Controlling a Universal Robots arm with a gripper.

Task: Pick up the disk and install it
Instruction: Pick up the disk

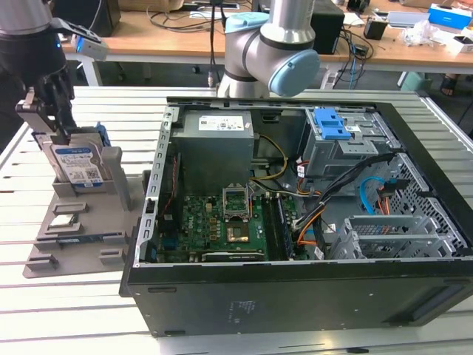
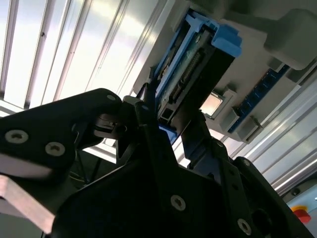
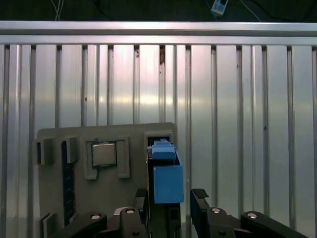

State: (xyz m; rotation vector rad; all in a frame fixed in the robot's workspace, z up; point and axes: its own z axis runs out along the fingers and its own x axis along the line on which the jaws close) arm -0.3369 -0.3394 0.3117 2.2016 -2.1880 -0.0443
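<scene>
Gripper (image 1: 52, 111): straddling the disk (image 1: 77, 164) from above with fingers spread, a gap showing beside one finger.
Disk: standing on edge in a grey holder (image 1: 81, 229) on the surface (image 1: 74, 318), likely keeping its faces reachable.
Computer case (image 1: 295, 296): lying open, well apart.

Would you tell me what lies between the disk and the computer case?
In the exterior view, the grey holder's upright wall stands between disk and computer case.
</scene>
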